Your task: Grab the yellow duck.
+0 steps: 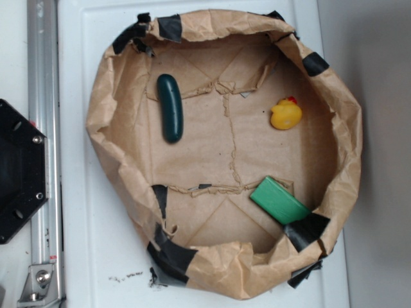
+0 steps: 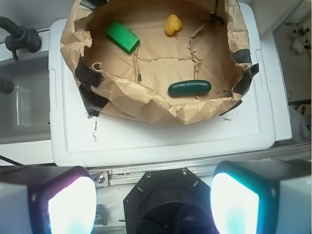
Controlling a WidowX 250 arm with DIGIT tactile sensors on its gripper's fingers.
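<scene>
The yellow duck (image 1: 286,114) sits on the floor of a brown paper basin (image 1: 103,115), at its right side in the exterior view; its red beak points up. From the wrist view the duck (image 2: 172,24) lies at the far side of the basin. My gripper (image 2: 153,204) hangs high above the robot's black base, well short of the basin, open wide with nothing between its fingers (image 2: 73,204). The arm does not show in the exterior view.
A dark green oblong (image 1: 171,107) lies at the basin's left, and a flat green block (image 1: 279,200) leans at its lower right. The basin's crumpled walls (image 2: 146,105), patched with black tape, stand on a white lid (image 2: 161,136). The black robot base (image 1: 19,170) and a metal rail (image 1: 43,128) are at the left.
</scene>
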